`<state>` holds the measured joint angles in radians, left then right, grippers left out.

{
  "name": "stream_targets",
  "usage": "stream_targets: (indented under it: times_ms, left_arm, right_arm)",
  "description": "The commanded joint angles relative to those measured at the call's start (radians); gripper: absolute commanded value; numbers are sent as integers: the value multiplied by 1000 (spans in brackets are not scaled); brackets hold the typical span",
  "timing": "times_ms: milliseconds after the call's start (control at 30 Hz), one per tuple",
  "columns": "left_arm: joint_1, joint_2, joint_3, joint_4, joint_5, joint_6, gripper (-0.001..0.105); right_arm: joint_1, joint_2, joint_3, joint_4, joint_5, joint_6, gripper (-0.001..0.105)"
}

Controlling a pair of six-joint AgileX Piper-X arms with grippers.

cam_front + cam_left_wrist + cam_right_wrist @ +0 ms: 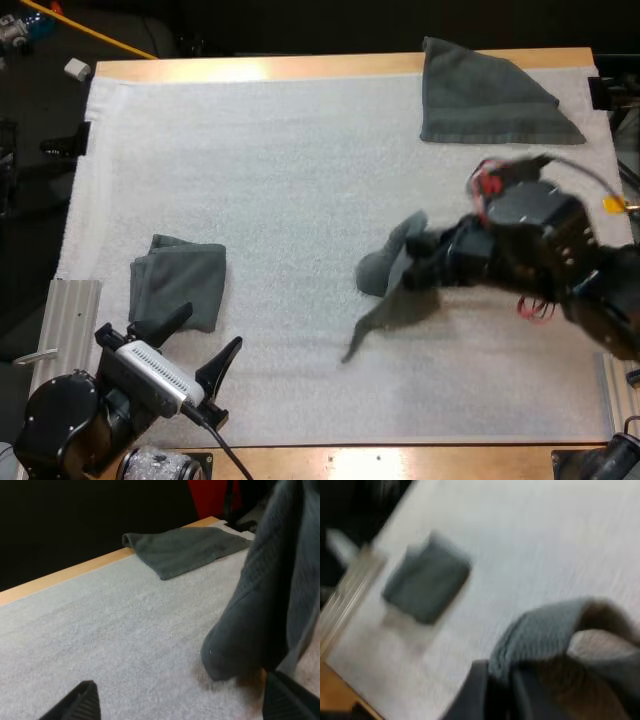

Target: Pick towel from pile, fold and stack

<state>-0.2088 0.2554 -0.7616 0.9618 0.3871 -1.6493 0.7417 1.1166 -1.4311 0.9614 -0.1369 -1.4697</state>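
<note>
At the near left of the surface, the left end effector (pixel 205 335) is hovering with its fingers standing apart, gripping nothing, just near of the folded towel (pixel 180 280) lying on the white mat (pixel 280 180). To its right, the crumpled towel (pixel 395 275) is hanging from the right end effector (pixel 425 262), which is pinching it from both sides. Its long axis is running from that grip toward the near left, so the left arm is probably needing to reach right for the trailing corner. A flat towel (pixel 490 95) is lying at the far right
</note>
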Motion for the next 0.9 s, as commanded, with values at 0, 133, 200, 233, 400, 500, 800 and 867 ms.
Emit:
stream_targets:
  times_ms: [0, 133, 200, 233, 400, 500, 800, 867]
  left_arm:
    - [-6, 0, -5, -11, 5, -7, 65]
    - [-8, 1, -5, -10, 6, -8, 65]
    - [-7, 1, -6, -7, 7, -9, 65]
    - [-6, 4, -7, -5, 6, -9, 65]
    - [-5, 1, -6, -2, 5, -10, 65]
    - [-6, 1, -5, 2, 3, -9, 65]
    - [-3, 6, -3, 0, 8, -8, 65]
    - [-5, 5, -4, 0, 9, -9, 65]
  right_arm:
    - [72, 12, 32, 65, 8, -1, 1]
    - [87, 42, 134, 65, 75, -15, 1]
    - [78, 64, 193, 43, 133, -24, 1]
    - [73, 74, 223, 30, 167, -29, 1]
    - [27, 130, 322, -65, 330, -47, 1]
    - [-33, 161, 334, -124, 378, -46, 0]
    - [-184, 213, 323, -209, 309, -35, 14]
    - [-208, 220, 317, -233, 304, -31, 37]
